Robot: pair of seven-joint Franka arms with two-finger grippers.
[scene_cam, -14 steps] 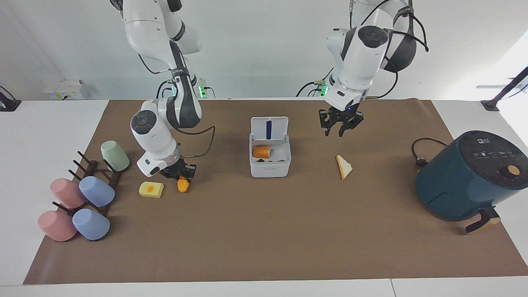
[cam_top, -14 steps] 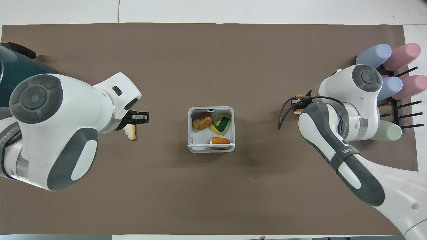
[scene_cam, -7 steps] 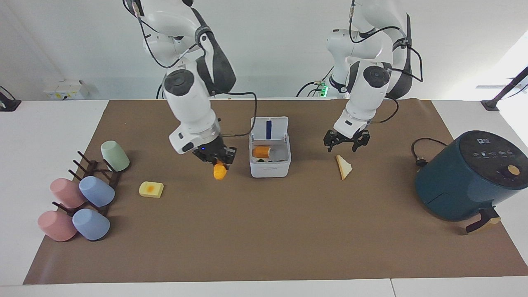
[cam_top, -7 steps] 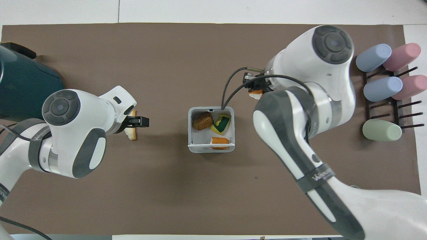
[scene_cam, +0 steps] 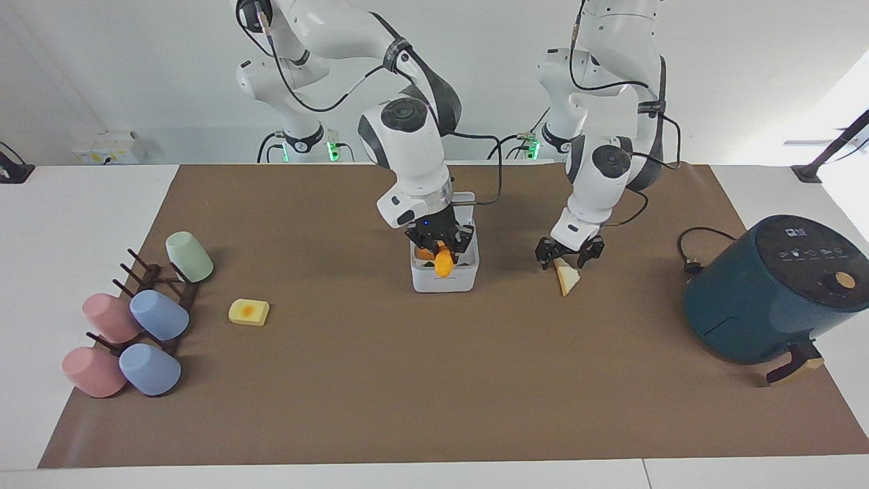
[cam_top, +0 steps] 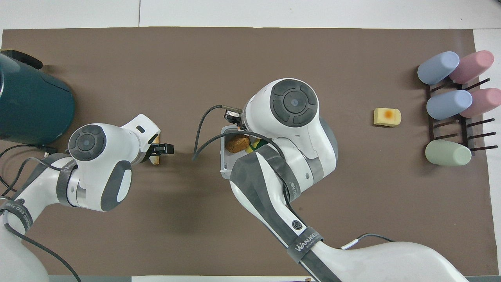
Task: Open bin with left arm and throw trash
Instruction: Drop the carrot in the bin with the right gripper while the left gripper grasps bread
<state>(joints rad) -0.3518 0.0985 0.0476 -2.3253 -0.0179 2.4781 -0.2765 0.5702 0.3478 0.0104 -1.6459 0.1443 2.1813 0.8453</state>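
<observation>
The white bin (scene_cam: 445, 282) stands mid-mat with its lid up; in the overhead view only the left part of the bin (cam_top: 224, 158) shows beside the right arm. My right gripper (scene_cam: 441, 250) hangs just over the bin's opening, shut on the orange wedge (scene_cam: 444, 263). My left gripper (scene_cam: 569, 260) is low over the end of the bread slice (scene_cam: 568, 278) nearer the robots, fingers open on either side of it. In the overhead view only the slice's (cam_top: 155, 159) ends show. The pale yellow block (scene_cam: 249, 312) lies on the mat toward the right arm's end.
A dark teal air fryer (scene_cam: 774, 292) with its cable stands at the left arm's end. A rack of pastel cups (scene_cam: 136, 319) sits at the right arm's end. A brown round piece (cam_top: 237, 144) and other scraps lie in the bin.
My right arm lifted the orange wedge from beside the yellow block and carried it over the bin. My left gripper came down to the bread slice and opened wider.
</observation>
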